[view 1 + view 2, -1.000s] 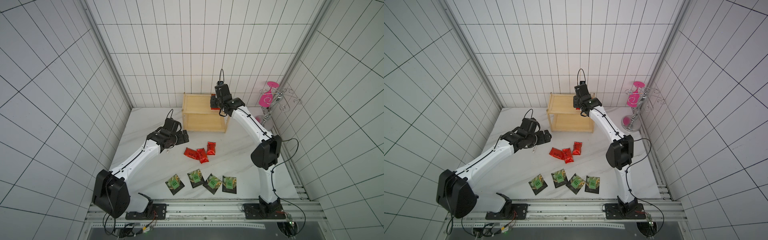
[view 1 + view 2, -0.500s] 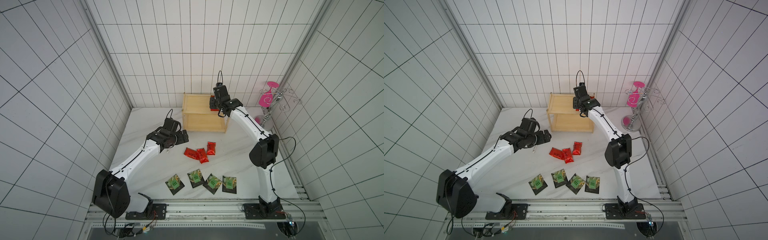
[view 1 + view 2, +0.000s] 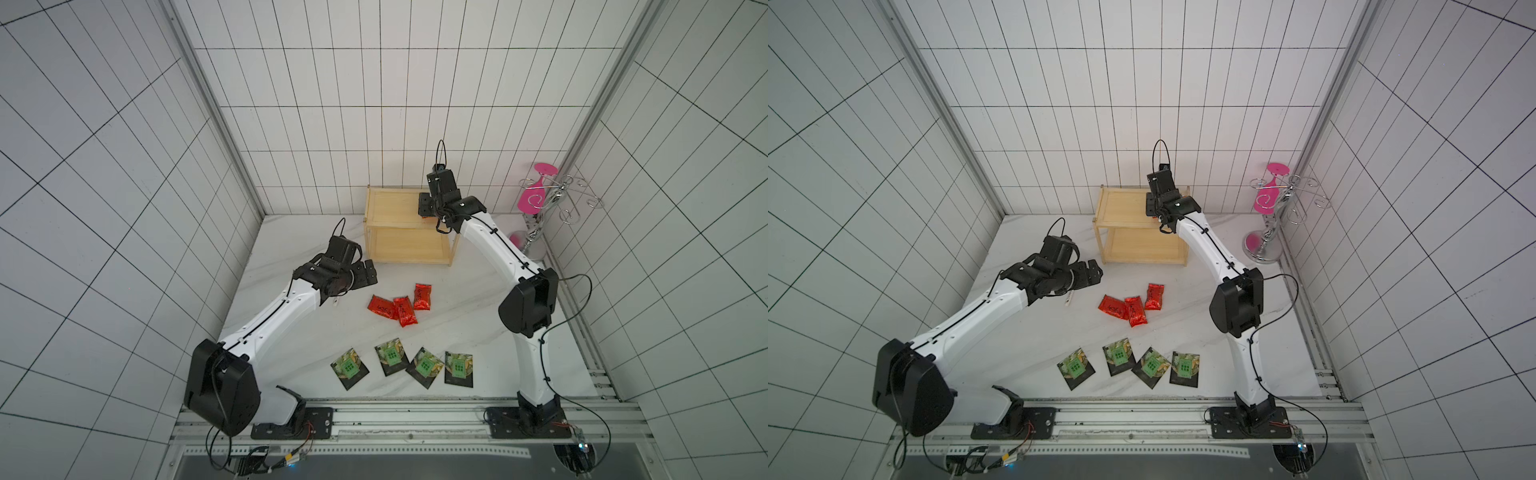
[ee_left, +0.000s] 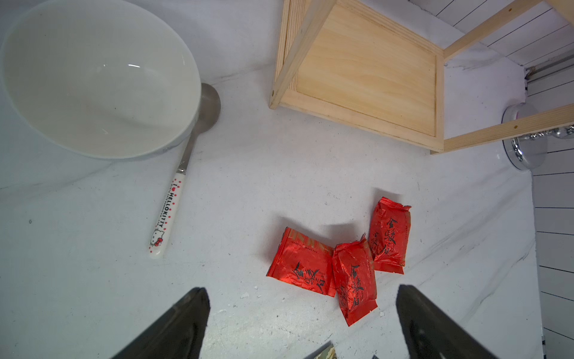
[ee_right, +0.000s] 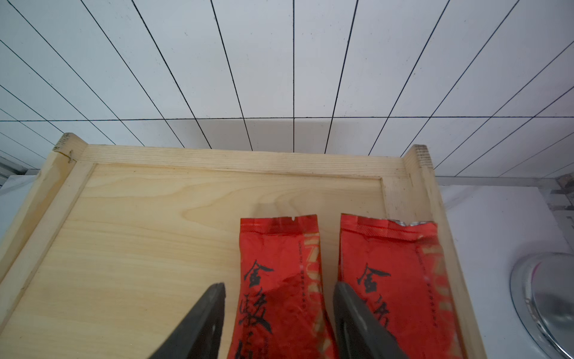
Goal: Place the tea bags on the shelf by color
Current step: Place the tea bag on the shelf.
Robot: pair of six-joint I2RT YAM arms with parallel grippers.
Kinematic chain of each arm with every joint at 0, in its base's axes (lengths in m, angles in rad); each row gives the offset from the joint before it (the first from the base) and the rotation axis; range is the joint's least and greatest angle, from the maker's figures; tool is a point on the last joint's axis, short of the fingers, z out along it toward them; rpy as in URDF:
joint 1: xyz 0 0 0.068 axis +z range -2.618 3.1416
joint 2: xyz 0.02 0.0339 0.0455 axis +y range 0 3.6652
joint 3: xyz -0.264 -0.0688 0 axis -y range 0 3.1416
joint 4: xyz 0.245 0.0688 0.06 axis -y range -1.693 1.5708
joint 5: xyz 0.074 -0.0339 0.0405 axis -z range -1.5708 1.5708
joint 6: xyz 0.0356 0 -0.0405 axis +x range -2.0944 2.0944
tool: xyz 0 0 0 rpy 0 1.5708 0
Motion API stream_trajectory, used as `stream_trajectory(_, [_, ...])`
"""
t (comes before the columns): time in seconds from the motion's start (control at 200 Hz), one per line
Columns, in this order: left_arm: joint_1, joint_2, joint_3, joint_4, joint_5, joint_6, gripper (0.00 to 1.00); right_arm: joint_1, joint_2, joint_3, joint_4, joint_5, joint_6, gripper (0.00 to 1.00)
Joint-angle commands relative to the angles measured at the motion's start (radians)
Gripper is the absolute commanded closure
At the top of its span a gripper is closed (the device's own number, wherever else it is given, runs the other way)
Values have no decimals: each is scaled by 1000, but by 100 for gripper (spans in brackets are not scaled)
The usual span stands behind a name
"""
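Right fingers [image 5: 202, 323] stand narrowly parted astride a red packet [image 5: 279, 279] near the right edge of the shelf [image 5: 155, 248] top tier; advise lifting straight up, not dragging it; left fingers [image 4: 180, 326] wide, empty.

Top tier of the shelf [image 5: 149, 242] lies open beside two red packets [image 5: 279, 248].
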Motion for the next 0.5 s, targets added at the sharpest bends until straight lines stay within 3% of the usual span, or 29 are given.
stream_trajectory(0.0, [5,-2,8,-4,6,10,2,3,-2,67,-8,0,-4,41])
stream_trajectory(0.31, [-8,6,27,4,26,7,3,5,-112,52,-64,-36,-23,40])
stream_trajectory(0.385, [-43,16,45,2,6,-2,4,10,-214,-87,-47,-49,-3,40])
stream_trajectory(0.495, [-125,45,82,-4,-59,-3,4,25,-423,-411,61,-61,31,40])
